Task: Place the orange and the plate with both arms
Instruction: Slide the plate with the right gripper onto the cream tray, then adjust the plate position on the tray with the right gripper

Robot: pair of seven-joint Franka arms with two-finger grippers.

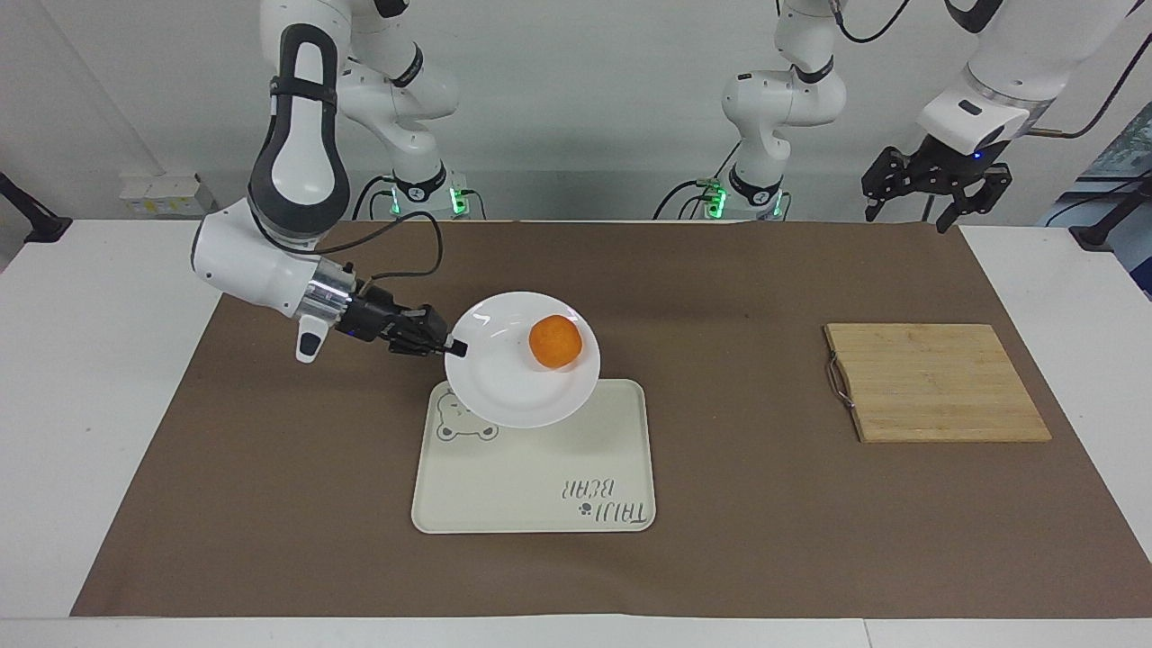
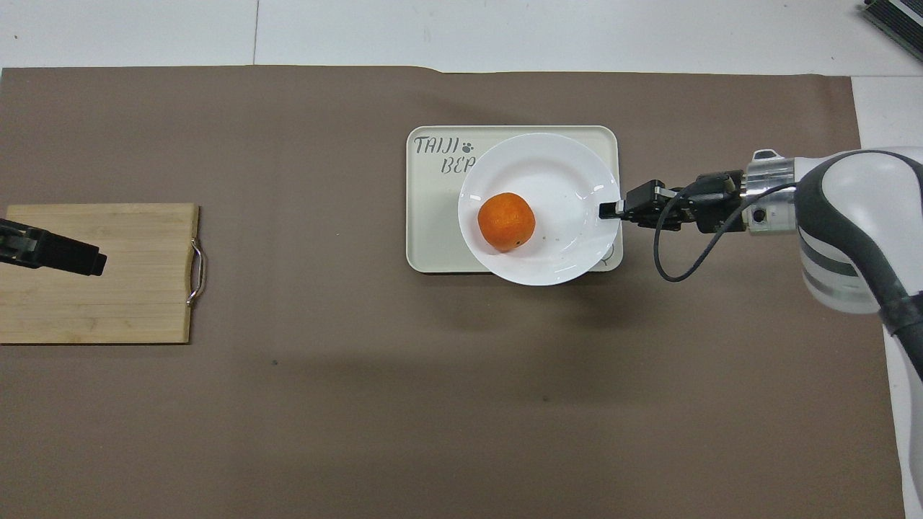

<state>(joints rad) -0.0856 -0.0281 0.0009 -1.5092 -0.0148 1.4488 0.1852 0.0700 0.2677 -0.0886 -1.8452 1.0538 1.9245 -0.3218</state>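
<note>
Plate (image 1: 504, 387) and orange (image 1: 554, 343) are up in the air together: the round white dish hangs over the cream tray (image 1: 540, 495), above the tray's edge nearest the robots and its bear drawing, casting a shadow on it. It tips slightly. The fruit sits on the dish toward the left arm's end, dark stem dot showing in the overhead view.

Right claw (image 1: 457, 348) reaches in slanting downward from the right arm's end of the worktop (image 1: 90, 360), its fingertips pressed together on the plate's rim, pinching it; nothing else carries the dish. A black cable loops from the wrist.

Left claw (image 1: 931, 193) waits raised by the left arm's end of the worktop, fingers spread and holding nothing. In the overhead view it (image 2: 90, 263) shows over the wooden cutting board (image 1: 936, 382), which lies flat on the brown mat (image 1: 738, 558) toward the left arm's end, well apart from the tray, its metal handle (image 1: 838, 382) on the edge facing the tray
</note>
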